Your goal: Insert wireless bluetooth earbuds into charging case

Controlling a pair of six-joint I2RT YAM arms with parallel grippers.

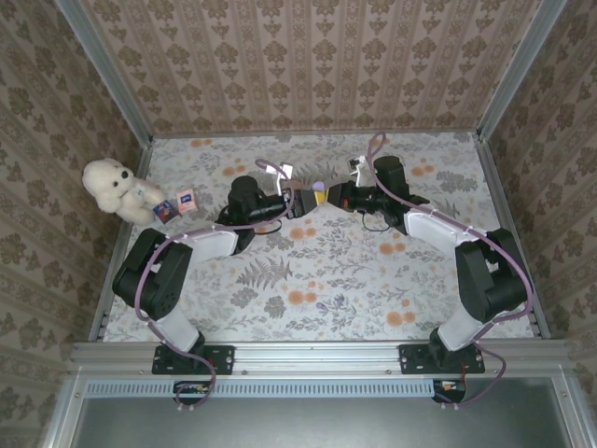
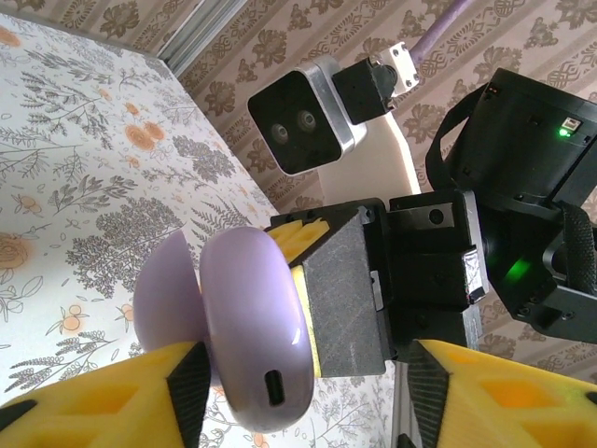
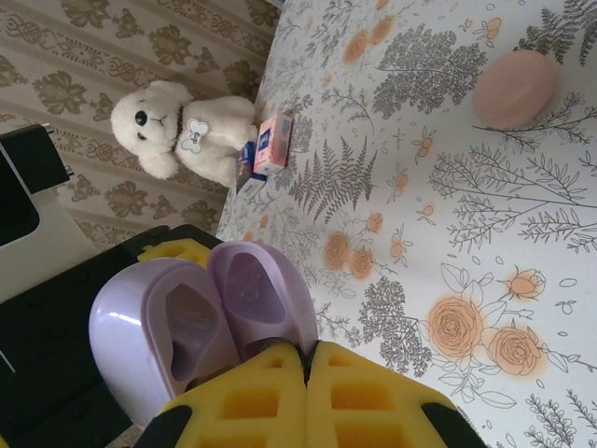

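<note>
The lilac charging case (image 2: 250, 327) hangs open above the table's middle, its lid (image 2: 163, 301) swung to the left and its charging port facing the camera. My right gripper (image 3: 308, 359) is shut, its yellow fingers pinching the near wall of the charging case (image 3: 256, 285), whose two hollow halves face the right wrist view. My left gripper (image 2: 308, 366) is open, with the case standing against its left finger (image 2: 103, 397) and a wide gap to the other. From above, the left gripper (image 1: 300, 202) and the right gripper (image 1: 328, 196) meet tip to tip. The earbuds are out of view.
A white teddy bear (image 1: 114, 187) sits at the far left with small boxes (image 1: 177, 203) beside it. A pink round object (image 3: 515, 89) lies on the floral tablecloth. Patterned walls enclose the table on three sides.
</note>
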